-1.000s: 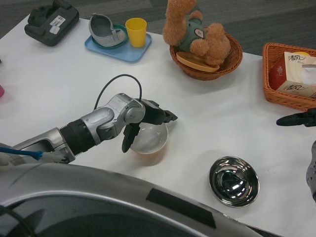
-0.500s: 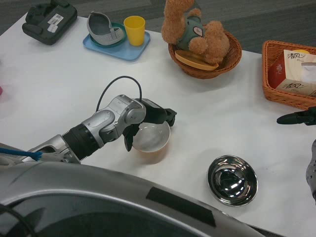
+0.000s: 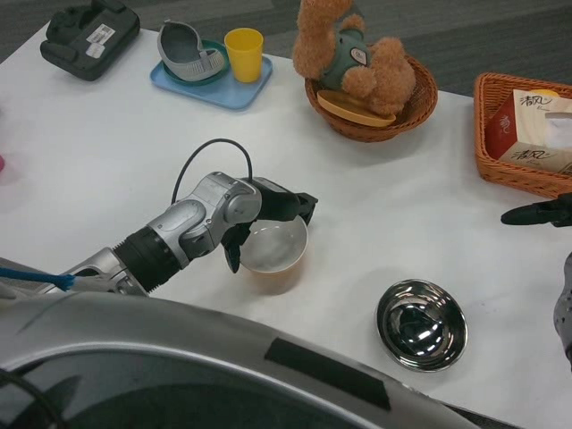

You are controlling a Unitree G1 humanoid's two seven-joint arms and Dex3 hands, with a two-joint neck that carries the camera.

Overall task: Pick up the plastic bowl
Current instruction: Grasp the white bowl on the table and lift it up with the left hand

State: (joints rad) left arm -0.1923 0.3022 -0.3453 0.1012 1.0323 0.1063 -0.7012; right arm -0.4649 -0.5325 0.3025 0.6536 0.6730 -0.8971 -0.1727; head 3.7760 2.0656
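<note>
The left hand (image 3: 266, 214) is gripping the plastic bowl (image 3: 273, 253) by its rim at centre frame, tilting it; whether it is clearing the white desk (image 3: 107, 161) cannot be told, so lifting seems left. The right hand (image 3: 541, 213) is waiting at the right edge, its state unclear. Grey carpet (image 3: 500, 36) is showing along the top.

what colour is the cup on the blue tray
Yellow. The cup stands on the light blue tray at the table's far side, clearest in the head view.
</note>
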